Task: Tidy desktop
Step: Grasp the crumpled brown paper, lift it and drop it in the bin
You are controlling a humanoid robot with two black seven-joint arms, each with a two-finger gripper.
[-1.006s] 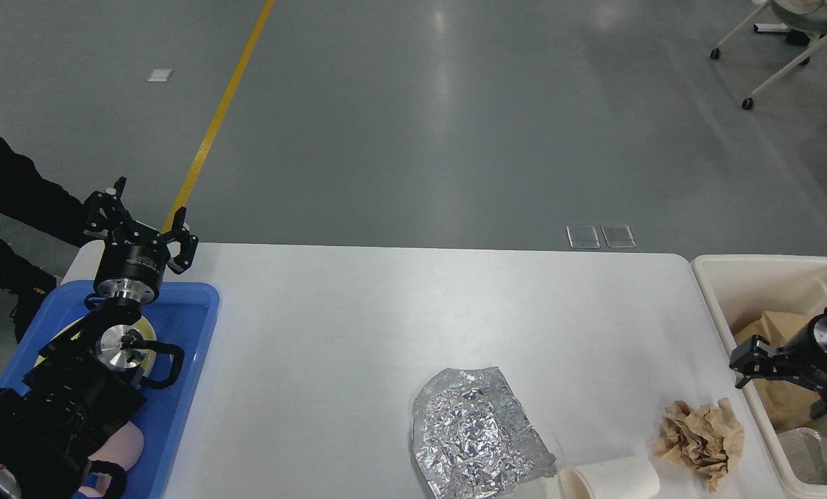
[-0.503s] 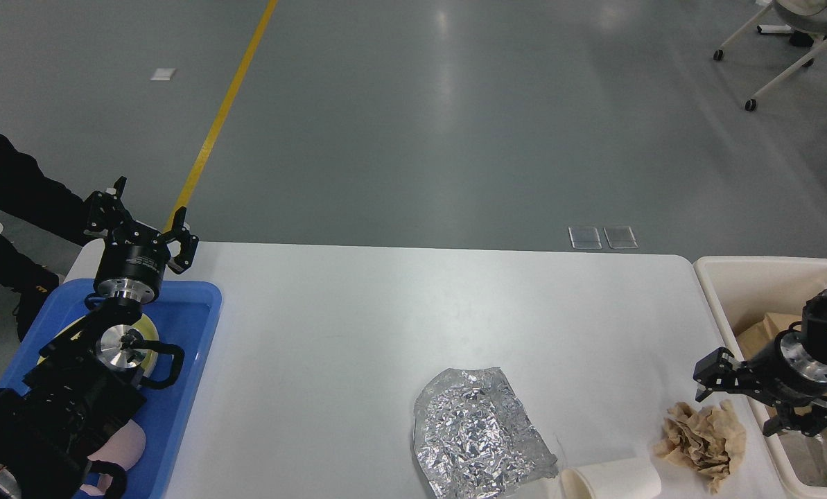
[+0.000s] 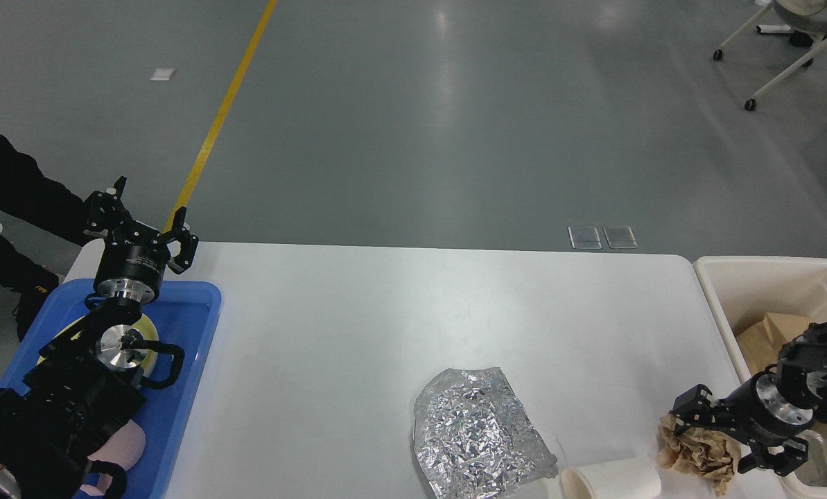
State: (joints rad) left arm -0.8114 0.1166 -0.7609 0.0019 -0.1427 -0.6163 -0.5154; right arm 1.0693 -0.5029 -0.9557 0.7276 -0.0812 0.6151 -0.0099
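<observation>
From the head view, the desktop fills the lower half of the picture, its far edge running straight across with rounded corners at both ends, and its broad middle is bare white. At the left end a blue tray lies on it, reaching close to the left and near edges; a yellow disc in it is mostly hidden by the left arm. The left gripper is raised above the tray's far rim near the table's far left corner, its fingers spread wide with nothing between them. Near the front edge lie a crumpled foil sheet, a white paper cup on its side just right of it, and a brown paper wad. The right gripper sits over the wad, fingers parted astride it; whether they touch it I cannot tell. A cream bin stands just beyond the table's right edge.
</observation>
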